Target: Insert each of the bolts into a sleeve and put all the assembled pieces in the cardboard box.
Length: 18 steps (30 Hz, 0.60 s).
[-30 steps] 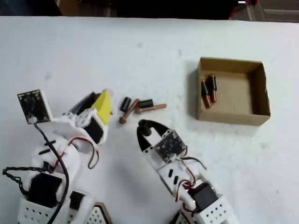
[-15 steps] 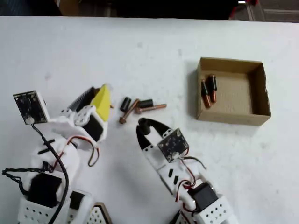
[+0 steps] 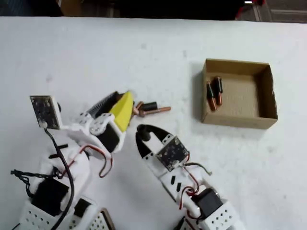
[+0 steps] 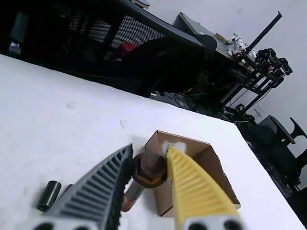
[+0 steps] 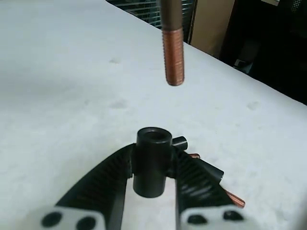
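My left gripper (image 3: 123, 96), with one yellow and one black finger, is shut on the head of a copper bolt (image 4: 149, 168). In the right wrist view that bolt (image 5: 172, 52) hangs threaded end down, above and slightly beyond a black sleeve (image 5: 152, 143). My right gripper (image 5: 153, 153) is shut on that sleeve, which stands upright with its hole upward. Seen from above, the right gripper (image 3: 146, 130) sits just below the left one. The cardboard box (image 3: 237, 63) at the right holds two assembled pieces (image 3: 213, 93).
A loose black sleeve (image 3: 149, 106) and a copper bolt (image 3: 158, 110) lie on the white table just beyond both grippers. Another sleeve (image 4: 49, 195) lies near the left gripper. The box (image 4: 199, 146) stands farther off. Open table lies between the grippers and the box.
My left arm has swung right with the bolt, bringing it over the loose parts and close to the right gripper. The right gripper has shifted slightly left with its sleeve.
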### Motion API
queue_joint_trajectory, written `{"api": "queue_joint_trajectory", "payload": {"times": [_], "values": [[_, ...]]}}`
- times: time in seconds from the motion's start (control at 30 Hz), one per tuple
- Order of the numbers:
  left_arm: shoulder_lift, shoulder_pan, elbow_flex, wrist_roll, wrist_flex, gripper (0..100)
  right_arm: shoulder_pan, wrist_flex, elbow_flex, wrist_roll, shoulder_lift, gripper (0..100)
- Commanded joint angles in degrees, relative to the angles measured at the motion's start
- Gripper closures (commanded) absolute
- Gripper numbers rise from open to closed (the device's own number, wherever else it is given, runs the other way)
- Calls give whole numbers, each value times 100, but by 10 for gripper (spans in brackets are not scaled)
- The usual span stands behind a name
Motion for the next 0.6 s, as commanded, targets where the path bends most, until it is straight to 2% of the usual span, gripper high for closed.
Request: {"api": "queue_joint_trajectory", "payload": {"times": [0.0,0.57], "values": [[-75,101,44,114,-176,976,-31,-154,53,79,-57,981],[-75,286,-132,229,440,976,119,-171,53,255,-57,981]]}}
